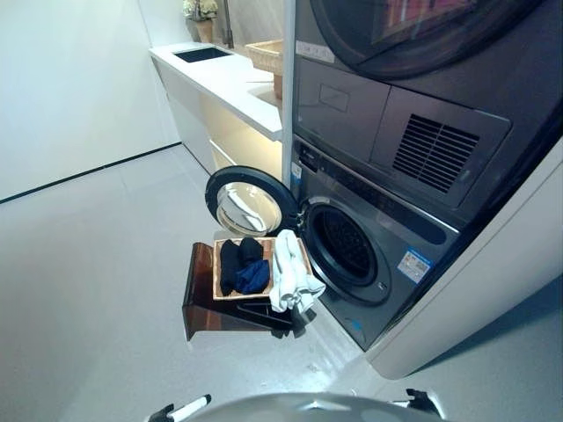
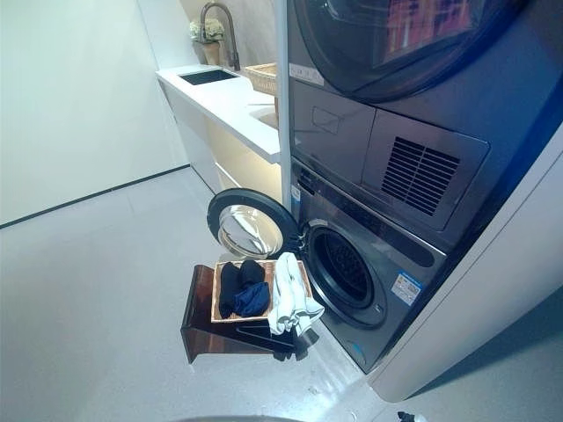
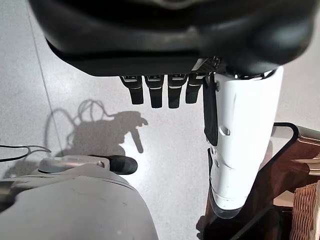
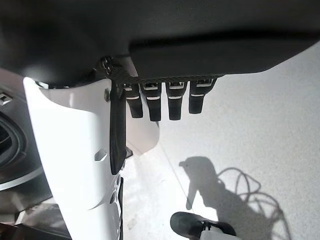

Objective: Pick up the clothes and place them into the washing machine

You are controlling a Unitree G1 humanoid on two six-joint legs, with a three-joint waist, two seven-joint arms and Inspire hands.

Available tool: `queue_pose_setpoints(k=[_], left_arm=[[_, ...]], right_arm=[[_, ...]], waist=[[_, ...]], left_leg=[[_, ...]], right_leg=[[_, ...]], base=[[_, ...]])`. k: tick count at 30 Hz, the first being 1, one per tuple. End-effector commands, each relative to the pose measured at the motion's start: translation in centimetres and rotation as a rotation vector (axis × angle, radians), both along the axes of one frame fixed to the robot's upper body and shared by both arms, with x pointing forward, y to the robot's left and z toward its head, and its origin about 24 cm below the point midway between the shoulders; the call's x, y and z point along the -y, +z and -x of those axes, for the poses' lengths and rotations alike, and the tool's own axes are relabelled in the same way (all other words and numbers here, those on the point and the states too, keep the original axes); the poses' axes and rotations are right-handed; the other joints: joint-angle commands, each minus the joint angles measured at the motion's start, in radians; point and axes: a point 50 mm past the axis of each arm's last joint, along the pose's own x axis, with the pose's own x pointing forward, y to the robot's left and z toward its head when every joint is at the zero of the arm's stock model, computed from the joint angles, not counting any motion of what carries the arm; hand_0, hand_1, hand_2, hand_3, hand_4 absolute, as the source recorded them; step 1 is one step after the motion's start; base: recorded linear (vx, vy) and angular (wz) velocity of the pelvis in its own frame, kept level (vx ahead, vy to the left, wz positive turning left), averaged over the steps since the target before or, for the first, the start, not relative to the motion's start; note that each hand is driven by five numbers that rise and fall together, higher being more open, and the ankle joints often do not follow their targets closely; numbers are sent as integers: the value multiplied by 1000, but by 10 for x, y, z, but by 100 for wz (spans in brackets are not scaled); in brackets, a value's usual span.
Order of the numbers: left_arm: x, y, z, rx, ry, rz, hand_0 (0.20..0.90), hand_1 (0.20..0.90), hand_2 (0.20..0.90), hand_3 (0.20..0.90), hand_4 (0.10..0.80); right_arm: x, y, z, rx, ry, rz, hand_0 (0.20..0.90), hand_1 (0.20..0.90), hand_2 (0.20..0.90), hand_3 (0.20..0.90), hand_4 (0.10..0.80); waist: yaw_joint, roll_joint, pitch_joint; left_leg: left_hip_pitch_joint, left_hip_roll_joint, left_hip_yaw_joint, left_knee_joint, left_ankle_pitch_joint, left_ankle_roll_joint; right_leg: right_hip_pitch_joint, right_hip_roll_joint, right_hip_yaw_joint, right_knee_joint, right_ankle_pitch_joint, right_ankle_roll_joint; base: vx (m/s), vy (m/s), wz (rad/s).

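Clothes (image 1: pixel 264 268) in basket (image 1: pixel 217 272) by washer (image 1: pixel 352 255), well apart from both empty, straight-fingered hands (image 3: pixel 160 92) (image 4: pixel 165 102)

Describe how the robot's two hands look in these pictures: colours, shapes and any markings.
Each hand, left hand and right hand, has a bulky, glossy black body. A row of short dark fingers bears pale bands. Each thumb wears a long, smooth white cover with a dark strip along it.

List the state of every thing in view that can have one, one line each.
Grey front-loading washing machine's round door: swung wide open.
Washing machine drum: no clothes visible inside.
Shallow woven basket: on the dark brown stool, holding dark clothes.
White cloth: draped over the basket's edge.
Left hand: open, empty.
Right hand: open, empty.
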Motion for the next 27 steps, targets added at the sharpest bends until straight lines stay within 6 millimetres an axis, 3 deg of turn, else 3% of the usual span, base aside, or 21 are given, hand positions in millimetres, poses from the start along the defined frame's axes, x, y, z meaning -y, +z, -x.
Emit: queue_pose_setpoints(k=[1,11,16,17,20,23,24,25,27], left_arm=[[1,3,-32,68,26,1,900,900,900,900,800],[-3,4,-38,87,54,-7,900,900,900,900,800],[-6,7,-48,123,72,-18,900,900,900,900,800],[-9,8,-53,133,76,-32,900,900,900,900,800],[-10,9,-53,132,96,-31,900,900,900,900,800],[-8,9,-55,146,132,-27,900,900,900,900,800],[-5,10,-65,178,125,-24,900,900,900,900,800],[-5,10,-65,178,125,-24,900,900,900,900,800],[-3,10,-68,185,119,-20,900,900,900,900,800]], right_arm=[[0,6,-33,77,-19,19,900,900,900,900,800],[0,8,-43,105,-22,22,900,900,900,900,800],[3,15,-63,181,-22,40,900,900,900,900,800],[3,18,-75,212,1,47,900,900,900,900,800],[2,18,-75,207,3,42,900,900,900,900,800],[4,16,-67,193,-19,50,900,900,900,900,800],[7,18,-70,207,-12,64,900,900,900,900,800],[7,18,-70,207,-12,64,900,900,900,900,800],[9,20,-72,201,4,78,900,900,900,900,800]], waist=[[13,-28,46],[8,-24,58],[2,-20,96],[3,-29,123],[9,-45,133],[23,-74,172],[28,-85,206],[27,-85,205],[36,-81,208]], left_leg=[[53,-70,-22,-2,-87,-12],[55,-64,-23,-2,-82,-14],[40,-52,-19,-2,-68,-16],[8,-43,-11,58,-80,-16],[-37,-40,-2,164,-104,-21],[-150,-56,-16,401,-64,-32],[-260,-91,-26,509,-20,-36],[-263,-91,-27,512,-20,-36],[-330,-124,-43,448,-35,-27]], right_leg=[[53,49,-19,1,-69,-2],[50,57,-17,1,-70,-11],[24,67,-9,3,-63,-27],[-5,72,4,39,-72,-38],[-9,80,16,53,-82,-53],[29,72,4,31,-79,-64],[24,63,-8,27,-76,-67],[22,63,-9,27,-76,-67],[5,58,-5,25,-83,-63]], base=[[0,0,0],[7,-34,1],[-42,-68,-1],[-92,-102,-3],[5,-130,0],[46,-189,9],[-50,-123,21],[-32,-83,35],[118,18,16]])
